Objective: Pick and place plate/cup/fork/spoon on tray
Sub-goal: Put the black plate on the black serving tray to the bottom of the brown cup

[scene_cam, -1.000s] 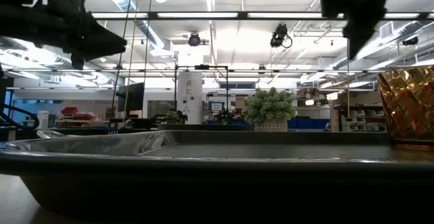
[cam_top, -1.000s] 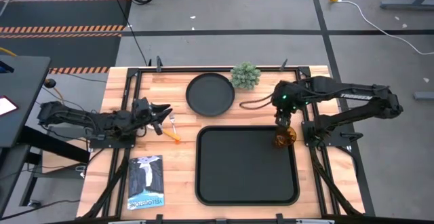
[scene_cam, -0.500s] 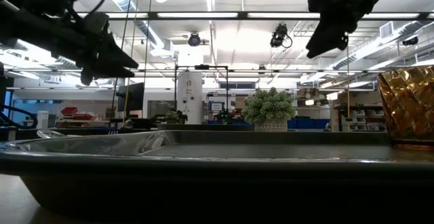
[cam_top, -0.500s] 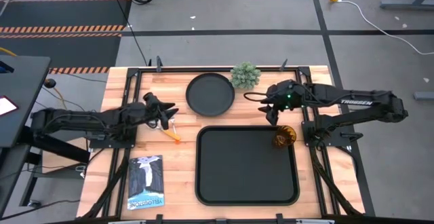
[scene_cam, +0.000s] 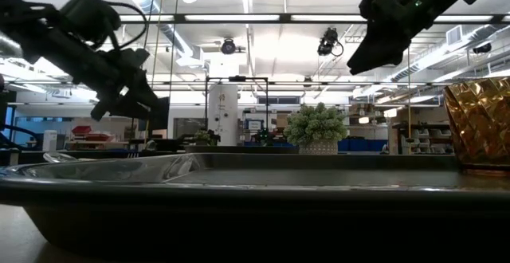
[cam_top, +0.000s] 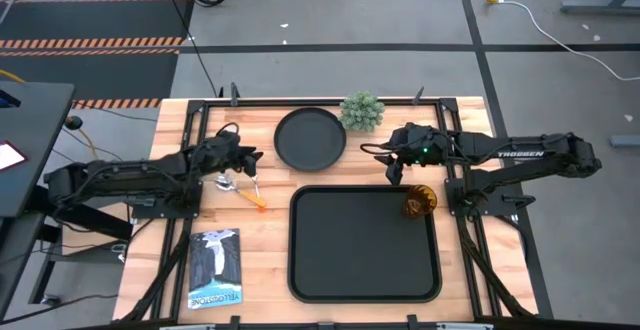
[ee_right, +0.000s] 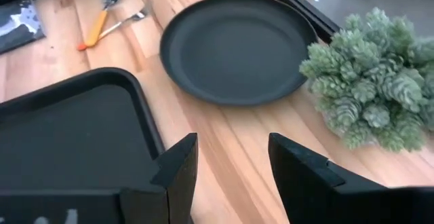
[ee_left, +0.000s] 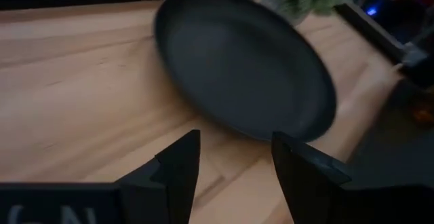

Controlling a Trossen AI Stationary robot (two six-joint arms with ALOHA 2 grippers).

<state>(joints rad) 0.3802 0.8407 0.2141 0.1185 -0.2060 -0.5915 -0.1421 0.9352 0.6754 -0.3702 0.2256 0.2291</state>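
Note:
The round black plate (cam_top: 310, 138) lies flat at the table's far middle; it also shows in the left wrist view (ee_left: 244, 61) and the right wrist view (ee_right: 234, 47). The black tray (cam_top: 365, 242) lies on the near side of it. The amber cup (cam_top: 419, 202) stands upright in the tray's far right corner (scene_cam: 478, 123). The fork (cam_top: 254, 182) and spoon (cam_top: 226, 182) lie together on the wood left of the tray. My left gripper (ee_left: 234, 159) is open just left of the plate, above the cutlery. My right gripper (ee_right: 230, 163) is open between plate and cup.
A small green plant in a pot (cam_top: 362, 111) stands right beside the plate's far right edge. A booklet (cam_top: 216, 266) lies near the table's near left. Black frame rails (cam_top: 190, 150) run along the table's sides.
My right gripper has gone from just beyond the cup toward the table's left, toward the plate, and tipped from pointing down to slanting. My left gripper has reached toward the table's right and come down, closer to the plate. The cup has stayed in the tray.

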